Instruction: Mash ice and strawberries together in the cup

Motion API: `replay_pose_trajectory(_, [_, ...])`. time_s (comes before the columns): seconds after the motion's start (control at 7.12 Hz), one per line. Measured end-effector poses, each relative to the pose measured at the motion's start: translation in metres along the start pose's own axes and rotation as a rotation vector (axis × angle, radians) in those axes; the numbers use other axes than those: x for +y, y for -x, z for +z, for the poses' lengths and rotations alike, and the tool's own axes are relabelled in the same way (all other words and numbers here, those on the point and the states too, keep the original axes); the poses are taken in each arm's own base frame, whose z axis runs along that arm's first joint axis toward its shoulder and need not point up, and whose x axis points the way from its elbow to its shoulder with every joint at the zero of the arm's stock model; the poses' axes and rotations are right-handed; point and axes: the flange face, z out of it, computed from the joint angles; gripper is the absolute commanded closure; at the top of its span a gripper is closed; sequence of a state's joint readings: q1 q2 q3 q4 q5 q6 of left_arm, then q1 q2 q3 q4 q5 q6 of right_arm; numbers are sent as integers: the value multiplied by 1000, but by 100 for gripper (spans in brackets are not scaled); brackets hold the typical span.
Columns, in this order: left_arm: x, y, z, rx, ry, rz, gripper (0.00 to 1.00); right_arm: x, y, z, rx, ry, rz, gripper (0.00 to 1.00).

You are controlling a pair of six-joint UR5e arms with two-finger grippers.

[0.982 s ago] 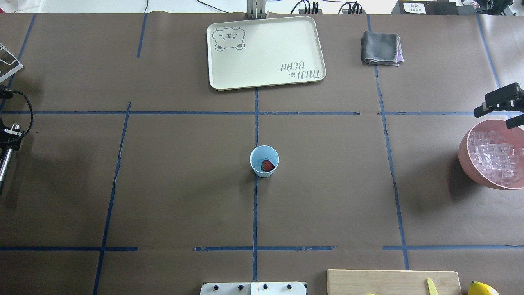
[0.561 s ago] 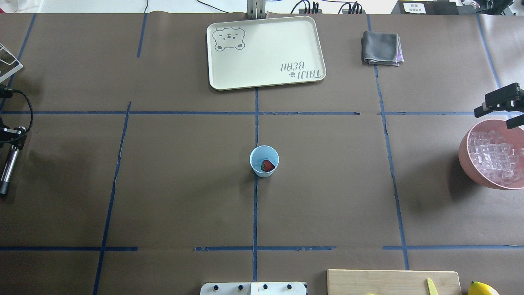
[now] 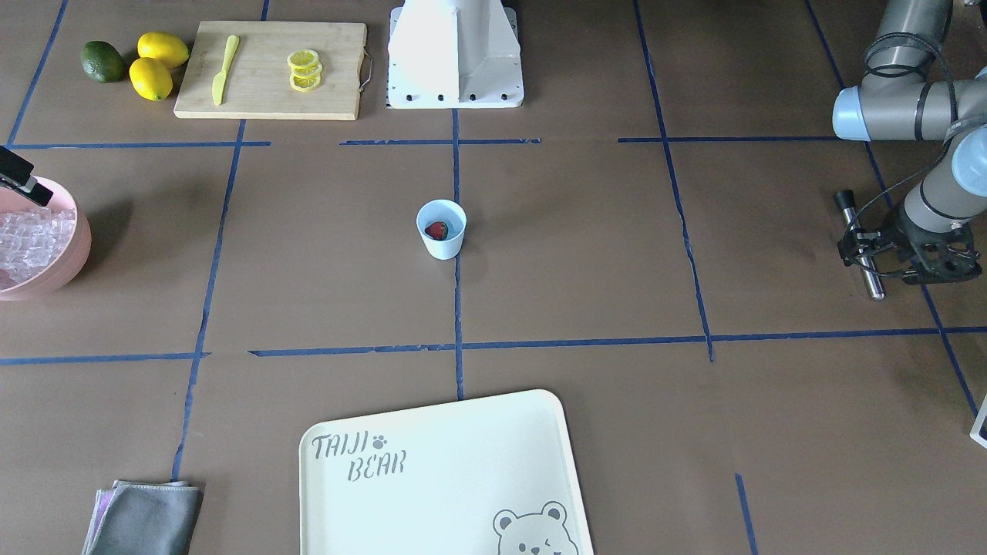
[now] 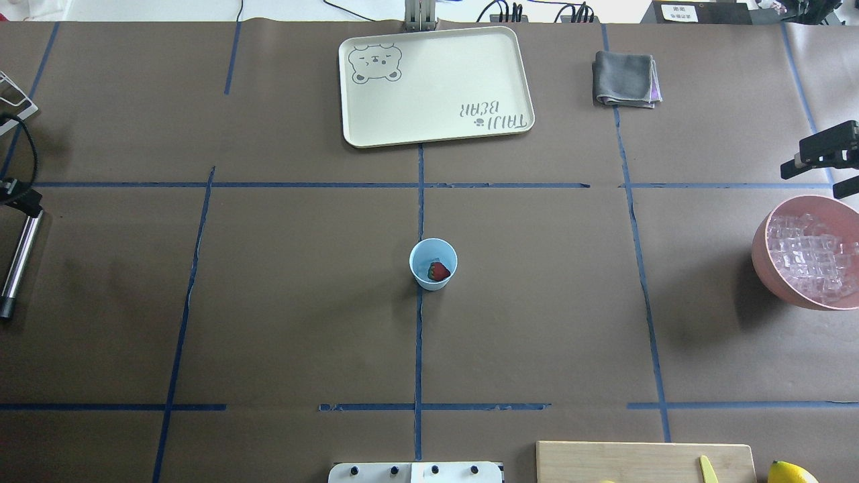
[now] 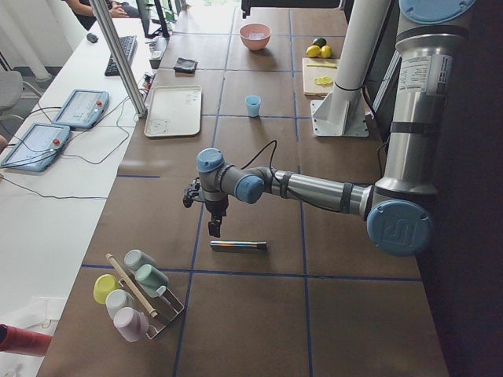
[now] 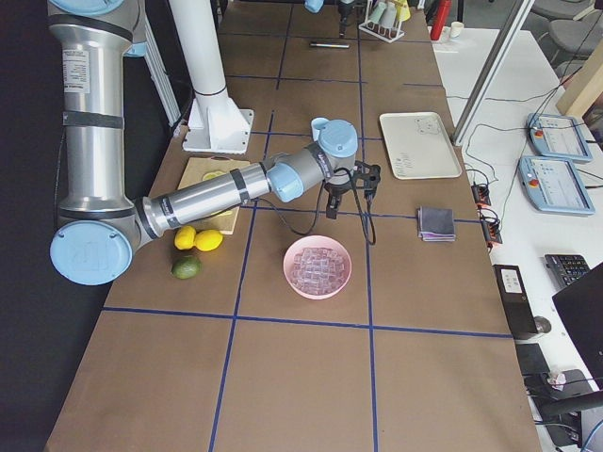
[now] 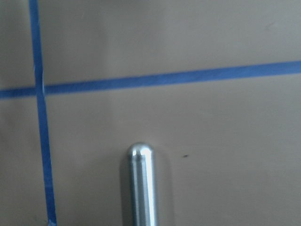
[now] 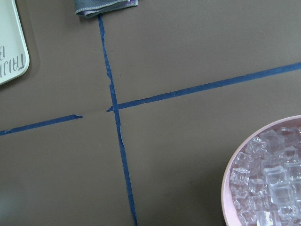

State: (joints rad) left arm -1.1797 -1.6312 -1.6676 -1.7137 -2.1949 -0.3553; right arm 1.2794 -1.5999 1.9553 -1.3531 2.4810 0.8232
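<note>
The pale blue cup (image 4: 420, 252) (image 3: 442, 245) stands upright at the table's middle. One red strawberry (image 4: 439, 271) (image 3: 437, 230) lies in it, with what looks like a clear cube beside it. More ice (image 4: 809, 258) (image 8: 270, 188) fills a pink bowl (image 4: 762, 261) at the right edge. My right gripper (image 4: 824, 176) hovers open and empty just beyond that bowl. Far left, a metal rod (image 4: 19, 265) (image 5: 238, 246) (image 7: 140, 188) lies on the table. My left gripper (image 3: 857, 254) hangs over its far part. Its fingers are open and do not grip the rod.
A cream bear tray (image 4: 436, 87) and a folded grey cloth (image 4: 625, 79) lie at the far side. A cutting board (image 3: 270, 92) with lemon slices and a knife sits beside the robot base, with lemons (image 3: 150, 77) and a lime. A rack of cups (image 5: 134, 294) stands at the left end.
The left gripper has opened and risen, uncovering more of the rod, which first shifted slightly right. The right gripper has drifted a little farther from the pink bowl.
</note>
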Motion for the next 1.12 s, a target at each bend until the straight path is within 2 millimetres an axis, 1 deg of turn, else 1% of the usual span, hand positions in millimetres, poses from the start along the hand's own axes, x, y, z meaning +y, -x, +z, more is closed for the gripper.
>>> replay_pose_trajectory(0.14, [0,11,-45,36,-2,12,0,-8,-10,-6,11,-7,-29,0])
replay_pose_trajectory(0.28, [8,18,-91,47,-5,19,0,-20,-23,-16,37,-6,-76,0])
replay_pose_trajectory(0.42, [20,24,-129,51,-6,23,0,-35,-32,-34,71,4,-123,0])
replay_pose_trajectory(0.56, [31,35,-152,70,-8,33,0,-49,-43,-54,108,18,-168,0])
replay_pose_trajectory(0.7, [42,50,-157,105,-4,56,0,-59,-56,-75,141,33,-208,0])
replay_pose_trajectory(0.84, [55,76,-148,149,12,56,0,-65,-69,-88,169,51,-240,0])
replay_pose_trajectory(0.98, [63,113,-131,204,18,43,0,-70,-86,-88,202,80,-269,0])
replay_pose_trajectory(1.12, [68,155,-111,250,1,52,0,-74,-104,-80,231,112,-284,0])
